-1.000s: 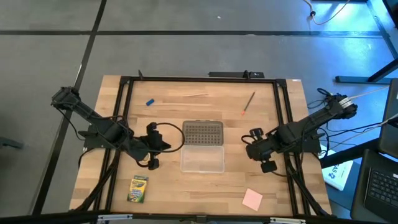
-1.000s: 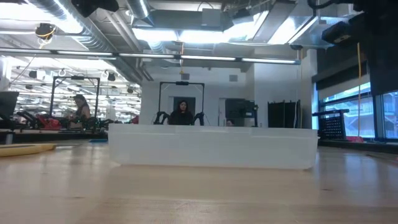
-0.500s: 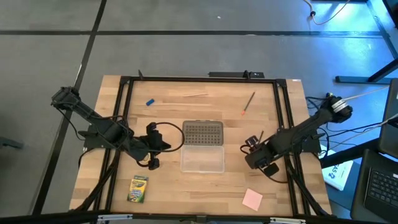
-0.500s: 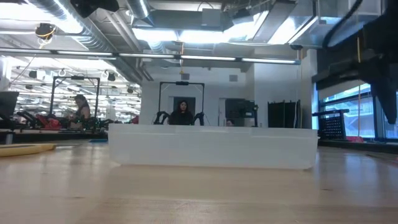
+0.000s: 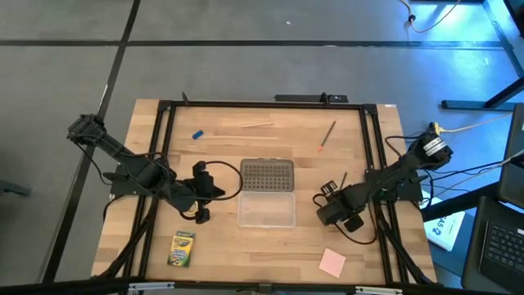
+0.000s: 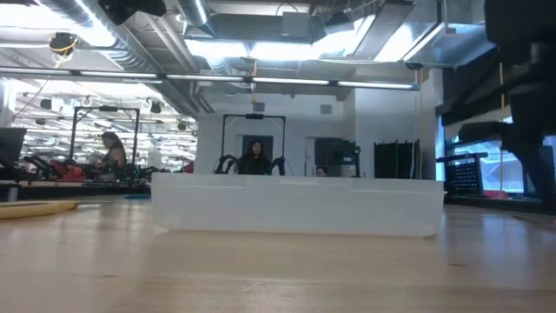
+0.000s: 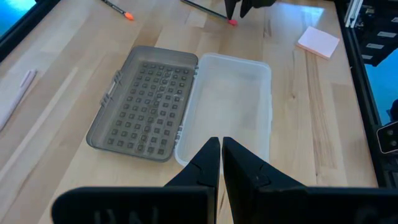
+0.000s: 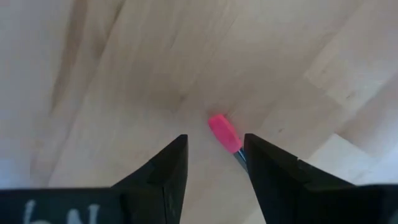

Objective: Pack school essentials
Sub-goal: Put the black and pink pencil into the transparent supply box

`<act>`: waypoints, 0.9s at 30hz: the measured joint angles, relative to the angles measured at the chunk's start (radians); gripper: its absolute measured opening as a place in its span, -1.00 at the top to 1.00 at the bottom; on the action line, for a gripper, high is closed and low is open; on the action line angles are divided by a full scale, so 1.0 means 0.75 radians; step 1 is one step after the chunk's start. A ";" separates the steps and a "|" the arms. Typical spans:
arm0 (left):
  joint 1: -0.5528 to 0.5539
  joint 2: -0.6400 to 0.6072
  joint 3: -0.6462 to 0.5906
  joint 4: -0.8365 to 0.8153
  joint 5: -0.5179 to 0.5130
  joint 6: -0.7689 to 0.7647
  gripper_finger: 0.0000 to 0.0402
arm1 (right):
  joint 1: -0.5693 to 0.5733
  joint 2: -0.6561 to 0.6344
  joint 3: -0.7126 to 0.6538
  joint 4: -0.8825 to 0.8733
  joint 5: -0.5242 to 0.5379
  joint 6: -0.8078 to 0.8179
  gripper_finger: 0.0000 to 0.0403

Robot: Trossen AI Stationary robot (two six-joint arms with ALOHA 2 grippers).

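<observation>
The table (image 5: 270,246) is pale wood planks with a black frame along its edges, on a grey tiled floor. Beyond it the low view shows a workshop with bright ceiling lights, ducts and people at benches.

At the middle lies the case (image 5: 267,209), a clear rectangular tray with its grey dimpled lid (image 5: 267,175) folded open beside it. The crayon box (image 5: 182,248) and the square pink pad (image 5: 332,262) lie at the near edge, well apart. The blue eraser (image 5: 197,133), pale stick (image 5: 256,125) and a thin pencil (image 5: 327,136) lie along the far side.

The left gripper (image 7: 222,149) hovers beside the tray, fingers pressed together. The right gripper (image 8: 214,155) is low over the wood, fingers spread either side of a second pencil's (image 8: 225,134) pink end, not touching it.
</observation>
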 joint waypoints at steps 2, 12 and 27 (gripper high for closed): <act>0.000 0.000 0.000 0.000 0.000 0.000 0.93 | 0.000 0.034 0.000 0.000 0.005 0.000 0.21; 0.000 0.000 0.000 0.001 0.000 0.000 0.93 | 0.000 0.107 0.007 -0.009 -0.001 0.002 0.24; 0.000 0.000 0.000 0.001 0.001 0.000 0.93 | 0.001 0.108 0.003 0.019 -0.016 0.142 0.79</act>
